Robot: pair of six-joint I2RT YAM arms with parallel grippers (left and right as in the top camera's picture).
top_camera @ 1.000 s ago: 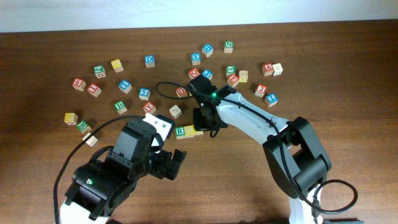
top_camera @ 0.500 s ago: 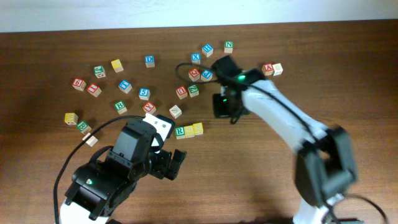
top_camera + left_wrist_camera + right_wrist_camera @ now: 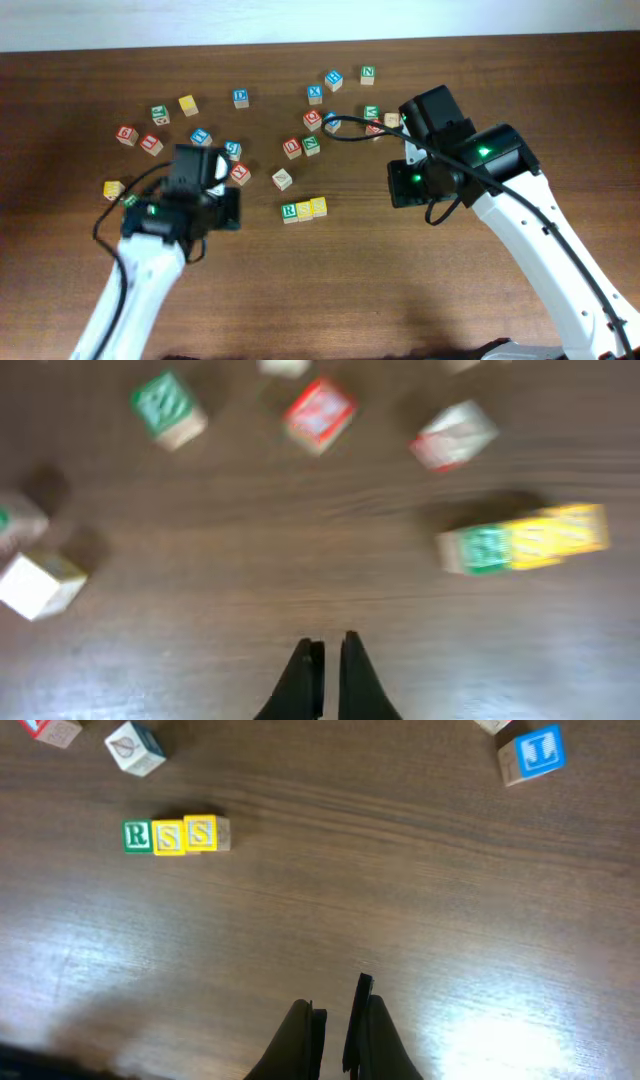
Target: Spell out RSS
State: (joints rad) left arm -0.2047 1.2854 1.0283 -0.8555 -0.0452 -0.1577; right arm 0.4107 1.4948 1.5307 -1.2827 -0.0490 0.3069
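Wood-grain tabletop [image 3: 330, 300] meets white wall [image 3: 300, 18] at far edge; RSS [image 3: 304, 210] lies mid-tabletop — left fingers [image 3: 310, 678], right fingers [image 3: 365, 1020] narrow, empty.

Cube row [image 3: 170, 835] reads R, S, S; blue cube [image 3: 538, 752] reads J.

My black left gripper [image 3: 326, 660] points down, its slim fingers [image 3: 306, 680] closed together, empty. My black right gripper [image 3: 337, 1015] hangs likewise, closed and empty, well apart.
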